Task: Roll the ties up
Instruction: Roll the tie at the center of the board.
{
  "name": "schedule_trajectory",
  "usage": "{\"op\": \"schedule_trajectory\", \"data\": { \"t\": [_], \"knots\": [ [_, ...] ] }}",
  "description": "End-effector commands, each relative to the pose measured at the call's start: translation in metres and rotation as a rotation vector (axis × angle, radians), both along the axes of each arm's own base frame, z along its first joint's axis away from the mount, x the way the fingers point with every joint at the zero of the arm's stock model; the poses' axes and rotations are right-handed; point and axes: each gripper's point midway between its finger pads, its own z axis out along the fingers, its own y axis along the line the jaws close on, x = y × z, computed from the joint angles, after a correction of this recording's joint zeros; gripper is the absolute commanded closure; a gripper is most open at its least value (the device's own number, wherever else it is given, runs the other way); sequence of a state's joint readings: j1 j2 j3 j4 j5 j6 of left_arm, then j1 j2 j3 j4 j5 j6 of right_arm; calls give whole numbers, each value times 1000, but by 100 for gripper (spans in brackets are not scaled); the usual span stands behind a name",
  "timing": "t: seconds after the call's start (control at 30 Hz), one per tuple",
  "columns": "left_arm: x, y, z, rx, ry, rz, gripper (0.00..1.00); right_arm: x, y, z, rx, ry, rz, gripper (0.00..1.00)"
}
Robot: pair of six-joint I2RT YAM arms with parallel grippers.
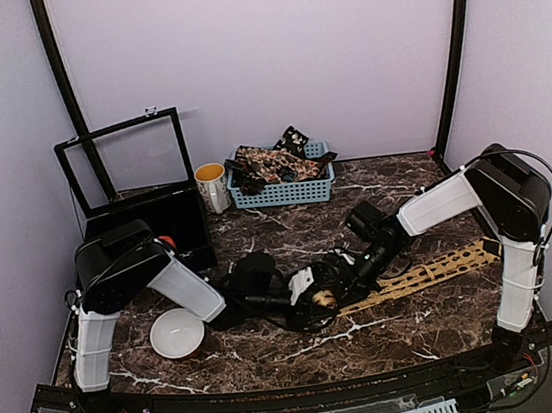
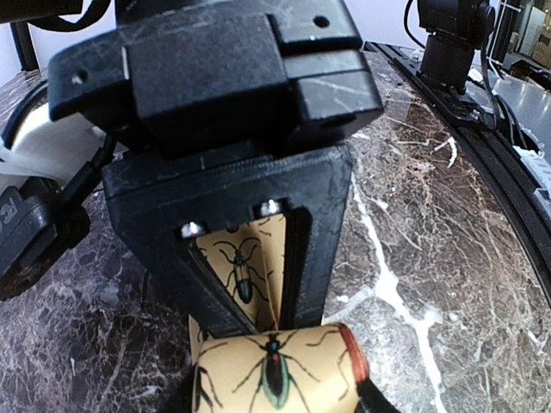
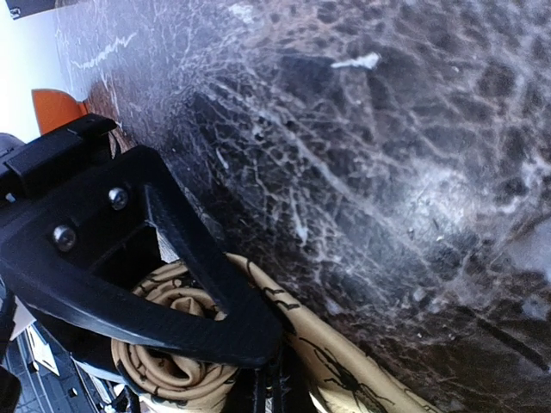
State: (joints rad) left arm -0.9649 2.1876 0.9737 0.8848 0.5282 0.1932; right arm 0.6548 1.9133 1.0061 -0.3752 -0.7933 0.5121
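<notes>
On the dark brown marble-patterned tabletop point(image 1: 274, 353), a mustard-tan fabric necktie printed with dark beetles point(image 1: 435, 272) lies flat from the right edge in towards the middle, where it ends in a rolled end point(image 3: 164, 361), a small coil. Both arms reach into that spot. The left gripper point(image 2: 277, 391) is closing around the rolled end, still part open, one finger on each side of the coil. The right gripper point(image 2: 269, 318) stands just behind it with its jaws clenched, the tips down on the tie right where the coil starts; I cannot tell whether any fabric is caught between them. A round white bowl point(image 1: 178, 332) sits towards the near left corner, beside the left arm. In the back left corner stands a black box with a raised glass lid point(image 1: 157, 221), and next to it a pale mug with a yellow inside point(image 1: 212, 189). Along the back edge, a pale blue plastic basket point(image 1: 255, 199) holds several dark neckties with pale prints point(image 1: 271, 162), heaped loosely.
</notes>
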Motion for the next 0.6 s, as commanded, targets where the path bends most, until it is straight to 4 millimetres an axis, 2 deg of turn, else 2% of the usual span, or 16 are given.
{"op": "schedule_trajectory", "data": {
  "t": [0.0, 0.1, 0.23, 0.37, 0.47, 0.57],
  "knots": [
    [-5, 27, -56, 215, 25, 40, 59, 1, -8, -15, -75, -31, 1, 100],
    [-10, 43, -69, 278, 18, 44, 63, 5, -10, -1, -54, -53, -9, 97],
    [-14, 58, -77, 338, 10, 57, 65, 14, -13, 29, 14, -92, -48, 78],
    [-13, 58, -78, 359, 18, 57, 65, 15, -1, 55, 100, -97, -69, 60],
    [-12, 54, -76, 355, 31, 55, 64, 9, 11, 60, 133, -82, -60, 57],
    [-12, 51, -74, 345, 42, 51, 64, 3, 17, 47, 99, -71, -37, 58]
  ]
}}
